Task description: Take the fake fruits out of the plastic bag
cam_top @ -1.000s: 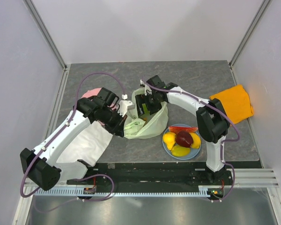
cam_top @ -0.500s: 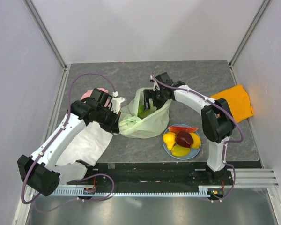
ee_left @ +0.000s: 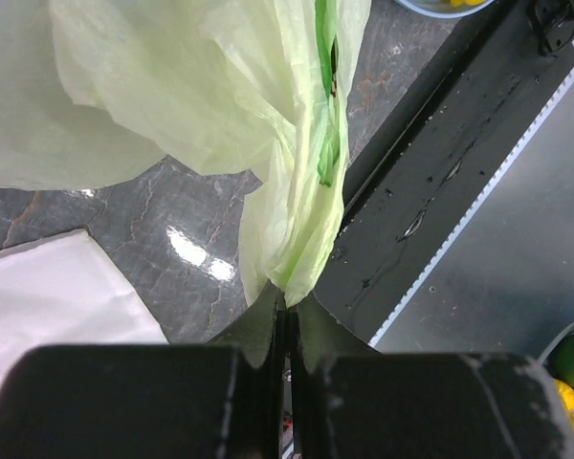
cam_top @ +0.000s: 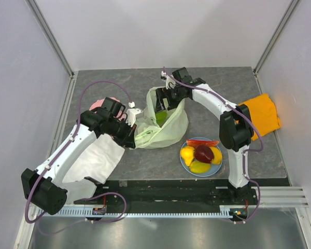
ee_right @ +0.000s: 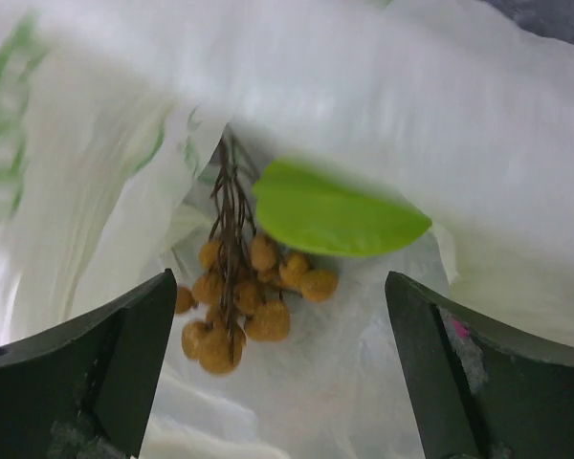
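The left gripper [ee_left: 287,316] is clamped on a thin, limp fold of the plastic bag [ee_left: 220,105]. Farther off, the right gripper [ee_right: 277,287] gapes wide inside the bag's mouth. Just beyond its fingers lies 1 brown berry cluster [ee_right: 239,296], probably light and best pinched at its stiff stem.

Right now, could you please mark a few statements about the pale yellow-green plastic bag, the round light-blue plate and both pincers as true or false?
1. The left pincer is shut on the pale yellow-green plastic bag. True.
2. The right pincer grips the brown bunch of small toy fruits. False: it stands open, holding nothing.
3. The round light-blue plate is bare. False: glossy yellow, dark red and red toy fruits lie on it.
4. The brown bunch lies inside the bag. True.
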Controlling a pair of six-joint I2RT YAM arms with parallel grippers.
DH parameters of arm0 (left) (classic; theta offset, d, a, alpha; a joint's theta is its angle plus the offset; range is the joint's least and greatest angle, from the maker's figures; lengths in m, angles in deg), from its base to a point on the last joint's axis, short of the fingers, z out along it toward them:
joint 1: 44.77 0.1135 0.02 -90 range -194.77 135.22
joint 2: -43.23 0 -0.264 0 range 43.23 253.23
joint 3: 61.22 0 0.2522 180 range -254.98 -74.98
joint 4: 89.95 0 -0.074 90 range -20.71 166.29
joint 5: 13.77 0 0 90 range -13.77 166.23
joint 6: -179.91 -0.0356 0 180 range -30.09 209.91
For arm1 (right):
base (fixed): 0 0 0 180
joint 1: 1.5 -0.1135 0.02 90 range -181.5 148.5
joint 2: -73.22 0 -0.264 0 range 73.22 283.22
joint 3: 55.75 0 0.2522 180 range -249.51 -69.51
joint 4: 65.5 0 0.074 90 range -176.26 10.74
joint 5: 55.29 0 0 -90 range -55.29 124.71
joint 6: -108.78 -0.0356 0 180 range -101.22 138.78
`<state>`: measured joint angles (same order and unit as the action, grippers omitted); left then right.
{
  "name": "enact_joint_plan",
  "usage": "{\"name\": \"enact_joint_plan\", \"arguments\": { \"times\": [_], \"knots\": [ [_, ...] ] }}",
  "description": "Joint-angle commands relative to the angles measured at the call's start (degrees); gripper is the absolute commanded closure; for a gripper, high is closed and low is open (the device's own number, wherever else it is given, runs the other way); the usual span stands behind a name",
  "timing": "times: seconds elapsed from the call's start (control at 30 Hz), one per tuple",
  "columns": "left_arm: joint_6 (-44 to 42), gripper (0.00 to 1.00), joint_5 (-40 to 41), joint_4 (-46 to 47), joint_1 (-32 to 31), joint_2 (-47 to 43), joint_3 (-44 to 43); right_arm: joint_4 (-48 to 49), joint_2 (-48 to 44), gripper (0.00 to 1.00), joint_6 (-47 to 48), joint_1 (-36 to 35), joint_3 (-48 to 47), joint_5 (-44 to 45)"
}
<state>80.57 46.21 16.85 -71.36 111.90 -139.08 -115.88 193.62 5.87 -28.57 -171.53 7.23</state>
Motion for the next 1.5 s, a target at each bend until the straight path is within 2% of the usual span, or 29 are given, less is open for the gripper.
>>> {"name": "enact_joint_plan", "arguments": {
  "times": [0.0, 0.1, 0.13, 0.2, 0.23, 0.27, 0.33, 0.4, 0.5, 0.77, 1.0, 1.07, 1.13, 1.27, 1.33, 1.47],
  "knots": [
    [-4.63, 0.99, 4.69, 1.26, 0.22, 0.24, -0.77, -11.09, -5.69, 0.02, 21.99, 0.09, -1.44, -4.15],
    [-7.96, 0.98, 9.44, 0.73, 0.75, -0.72, -1.91, -12.51, -9.82, 0.02, 31.42, 0.09, 2.94, -5.30],
    [-8.41, 0.98, 10.59, 0.47, 1.01, -0.99, -2.08, -12.68, -11.22, 0.02, 37.11, 0.09, 4.01, -5.39],
    [-9.37, 0.98, 10.86, 0.11, 1.19, -1.34, -2.35, -14.35, -11.94, 0.02, 43.81, 0.18, 5.85, -8.80],
    [-9.55, 0.98, 10.77, -0.06, 1.45, -1.34, -2.35, -16.62, -12.46, 0.04, 52.11, 0.18, 6.30, -10.29],
    [-9.64, 0.98, 10.77, 0.20, 1.45, -1.34, -2.35, -17.77, -12.90, 0.05, 55.93, 0.09, 6.74, -12.74],
    [-9.73, 0.98, 10.68, 0.90, 1.98, -0.99, -2.26, -19.01, -13.96, 0.07, 65.50, 0.00, 7.36, -13.38],
    [-10.34, 0.98, 10.51, 1.52, 2.33, -0.73, -2.17, -18.49, -14.58, 0.07, 69.84, 0.00, 7.18, -12.69],
    [-10.08, 0.98, 9.11, 2.22, 2.51, -0.29, -2.35, -14.10, -12.66, 0.08, 72.40, 0.00, 4.82, -10.32],
    [-9.38, 0.98, 6.12, 2.14, 2.59, -1.43, -0.86, -18.48, -1.67, 0.15, 78.89, -0.70, -12.49, -11.54],
    [-8.94, 0.99, 5.85, 2.05, 2.68, -2.04, -0.59, -22.70, 0.19, 0.28, 89.26, -4.04, -9.44, -9.08],
    [-8.94, 0.99, 5.85, 2.14, 2.86, -1.87, -0.51, -22.70, -0.34, 0.29, 90.33, -4.22, -7.50, -8.46],
    [-8.94, 0.98, 5.50, 2.22, 3.03, -1.78, -0.42, -22.62, -0.60, 0.27, 90.78, -4.22, -6.27, -8.11],
    [-8.76, 0.99, 4.71, 2.14, 3.21, -1.52, -0.33, -22.35, 0.62, 0.14, 91.57, -4.31, -5.65, -6.62],
    [-8.67, 0.98, 4.36, 2.31, 3.21, -1.25, -0.42, -20.95, 1.67, 0.02, 90.52, -4.57, -5.74, -5.04],
    [-8.32, 0.98, 3.39, 2.40, 3.39, -0.73, -0.68, -17.26, 4.83, 0.02, 88.76, -4.75, -6.44, -3.28]
  ]
}}
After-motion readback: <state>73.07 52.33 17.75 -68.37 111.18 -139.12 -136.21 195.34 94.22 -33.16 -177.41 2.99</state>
